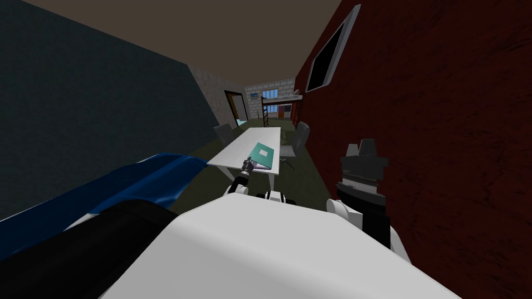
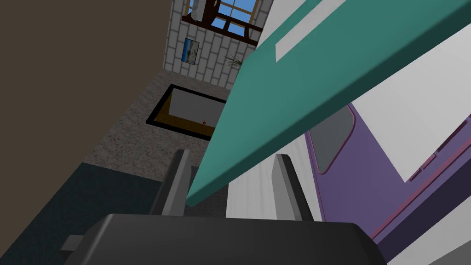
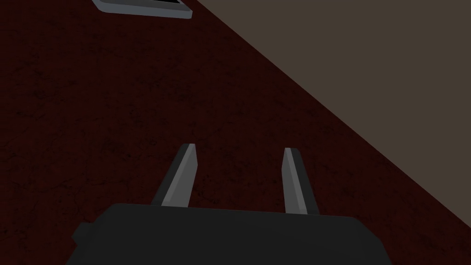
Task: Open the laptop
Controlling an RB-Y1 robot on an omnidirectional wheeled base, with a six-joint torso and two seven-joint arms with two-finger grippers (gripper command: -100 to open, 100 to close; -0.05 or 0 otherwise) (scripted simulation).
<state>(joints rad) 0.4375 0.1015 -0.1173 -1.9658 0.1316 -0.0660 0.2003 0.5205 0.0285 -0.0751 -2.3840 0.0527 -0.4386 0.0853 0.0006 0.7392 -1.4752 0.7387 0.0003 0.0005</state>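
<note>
Laptop [image 2: 322,83] lid, purple base cut off at frame edge; raised lid hides part of base.

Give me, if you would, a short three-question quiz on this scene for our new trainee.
1. True or false: the laptop has its lid lifted partly off its purple base.
2. Which hand is at the lid's corner? A left, B right.
3. Fill in: the lid is ___ in colour.
Key: 1 true; 2 A, the left hand; 3 teal.
</note>
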